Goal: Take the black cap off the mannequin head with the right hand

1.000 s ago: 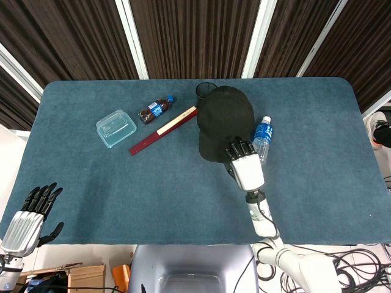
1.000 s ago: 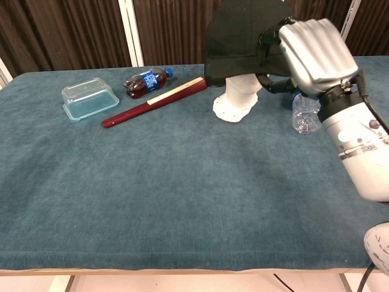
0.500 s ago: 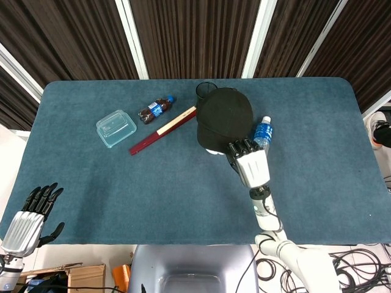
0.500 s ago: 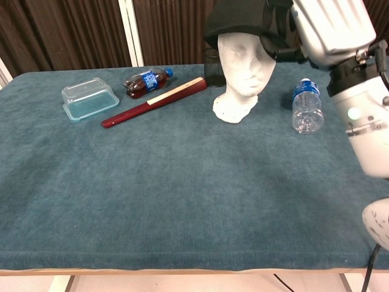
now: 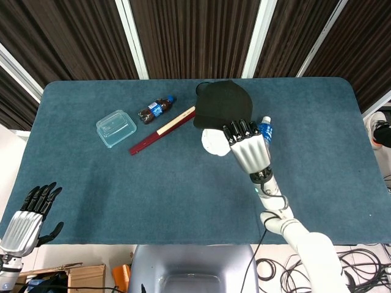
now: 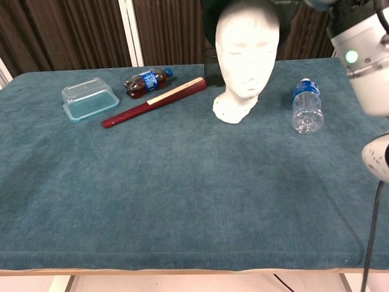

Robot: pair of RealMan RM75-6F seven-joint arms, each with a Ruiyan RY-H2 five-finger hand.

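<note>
The black cap hangs above the table, tipped up but still over the top and back of the white mannequin head. My right hand grips the cap at its near edge; in the chest view only a dark sliver of the cap shows at the top edge and the hand itself is out of frame, with the forearm at the right. From above, only the front of the mannequin head shows from under the cap, just left of the hand. My left hand hangs off the table's near left corner, fingers apart and holding nothing.
A clear water bottle lies right of the mannequin. A dark red folded fan, a cola bottle and a clear plastic box lie to its left. A black cup stands behind the mannequin.
My right hand has tipped the cap up off the mannequin's face, but it still covers the top of the head. The left hand has stayed still.
</note>
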